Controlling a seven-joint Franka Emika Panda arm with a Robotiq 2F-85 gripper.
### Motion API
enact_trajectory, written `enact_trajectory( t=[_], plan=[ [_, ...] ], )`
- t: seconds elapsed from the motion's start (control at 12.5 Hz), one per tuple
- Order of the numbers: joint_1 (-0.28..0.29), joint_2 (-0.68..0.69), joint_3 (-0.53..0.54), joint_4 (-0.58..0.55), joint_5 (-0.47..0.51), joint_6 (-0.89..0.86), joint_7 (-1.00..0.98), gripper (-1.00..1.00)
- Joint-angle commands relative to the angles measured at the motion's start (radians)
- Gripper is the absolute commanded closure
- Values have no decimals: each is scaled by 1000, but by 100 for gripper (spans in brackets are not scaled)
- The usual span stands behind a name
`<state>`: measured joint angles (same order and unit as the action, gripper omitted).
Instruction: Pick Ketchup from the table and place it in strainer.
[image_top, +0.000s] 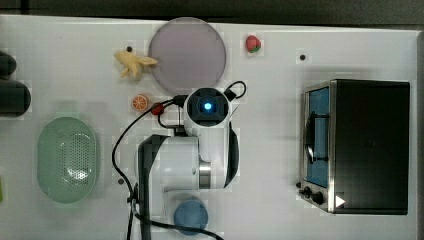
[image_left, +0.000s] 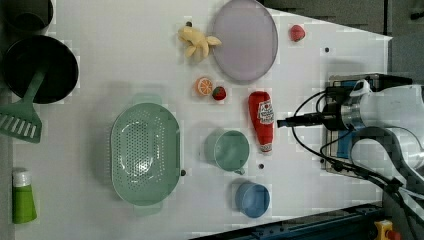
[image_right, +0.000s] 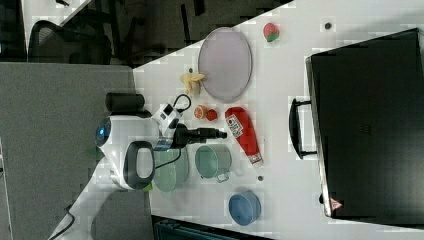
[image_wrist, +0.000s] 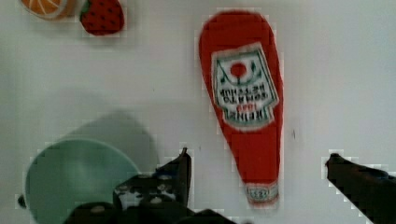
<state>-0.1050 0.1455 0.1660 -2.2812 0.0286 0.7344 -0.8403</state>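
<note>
- Ketchup, a red squeeze bottle (image_left: 262, 120) with white cap, is seen lying flat on the white bench (image_left: 125, 60), right of the round green cup (image_left: 227, 150) in the left view.
- Black pincer (image_wrist: 257, 163) is held spread apart above the cap end, nothing gripped.
- Mint-green perforated oval strainer (image_left: 145, 152) sits further left.

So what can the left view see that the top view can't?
Left view, not top view: the red squeeze ketchup bottle lying flat on the table, a round green cup, a green spatula and a small green bottle.

Top view, not left view: the whole black toaster oven.

Both: the mint-green oval strainer, grey-lilac round plate, blue cup, orange slice and the white robot arm.
</note>
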Motion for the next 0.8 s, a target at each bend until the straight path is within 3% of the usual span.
enact_trajectory(
  t=[0.08, 0.64, 0.72, 0.8],
  plan=[
    [-15, 54, 11, -37, 0, 137, -120, -100],
    [-15, 238, 5, -84, -1, 371, -117, -100],
    [-15, 257, 5, -84, -1, 391, -117, -93],
    [-15, 266, 6, -85, -1, 407, -117, -69]
  ],
)
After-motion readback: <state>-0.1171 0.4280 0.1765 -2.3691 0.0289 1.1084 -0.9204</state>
